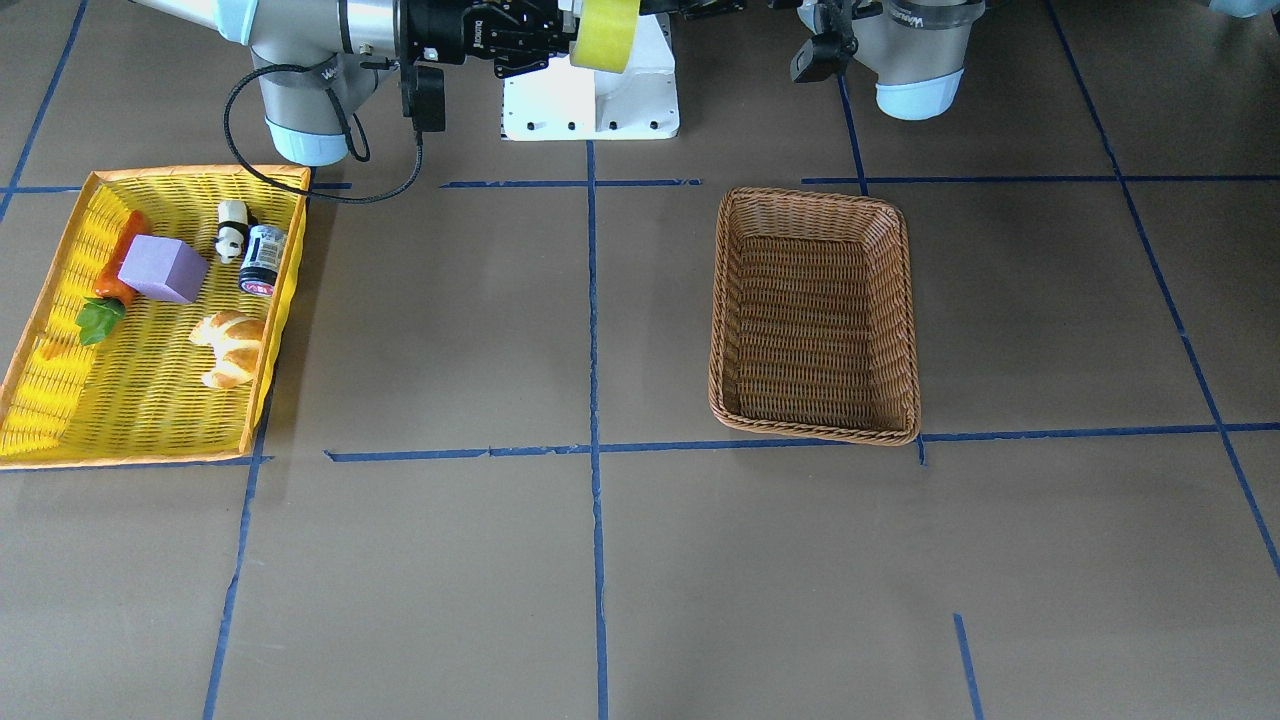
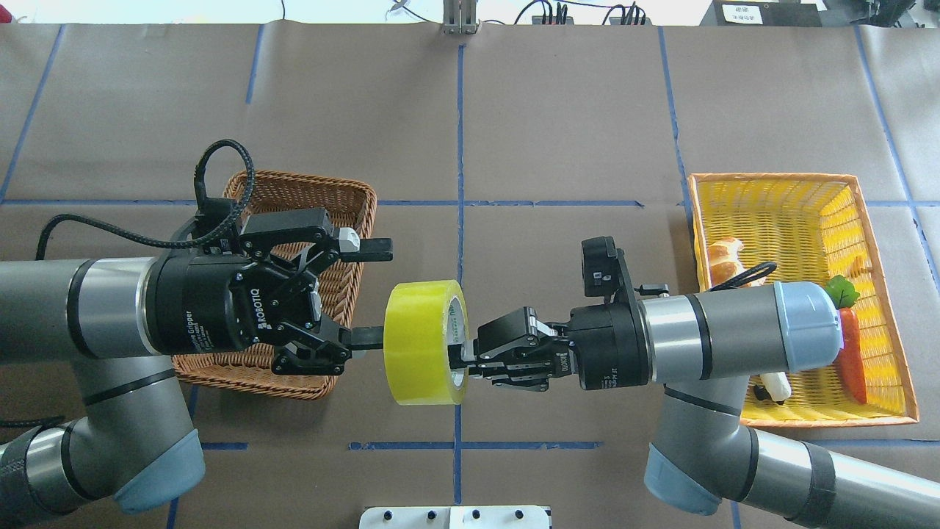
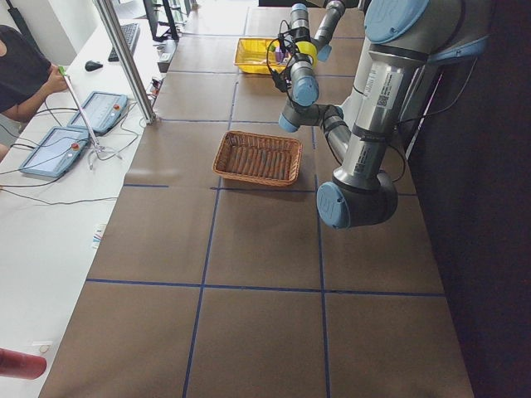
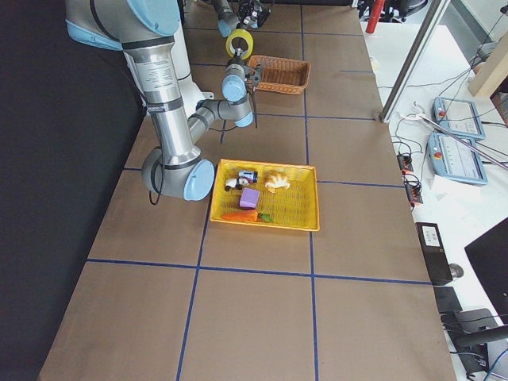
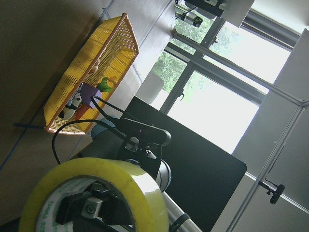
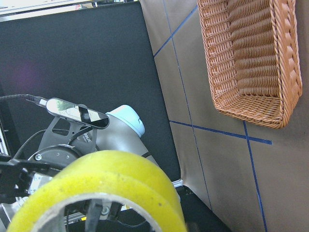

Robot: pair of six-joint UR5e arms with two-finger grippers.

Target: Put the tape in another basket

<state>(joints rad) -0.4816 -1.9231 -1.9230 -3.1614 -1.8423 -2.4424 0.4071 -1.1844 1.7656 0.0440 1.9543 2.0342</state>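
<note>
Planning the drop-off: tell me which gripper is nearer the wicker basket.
Left. The left gripper, open, is raised on the wicker basket's side of the tape; the right gripper, shut on the tape, is on the roll's far side.

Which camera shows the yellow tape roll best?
Overhead view: the whole tape shows, held by the right pincer. Front view crops it, wrist views catch parts, right side view shows it tiny.

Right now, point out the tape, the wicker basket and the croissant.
tape [image 2: 424, 342]: overhead view, on its yellow outer band.
wicker basket [image 1: 815, 310]: front-facing view, on its bare woven floor.
croissant [image 1: 232, 345]: front-facing view, on its middle.
</note>
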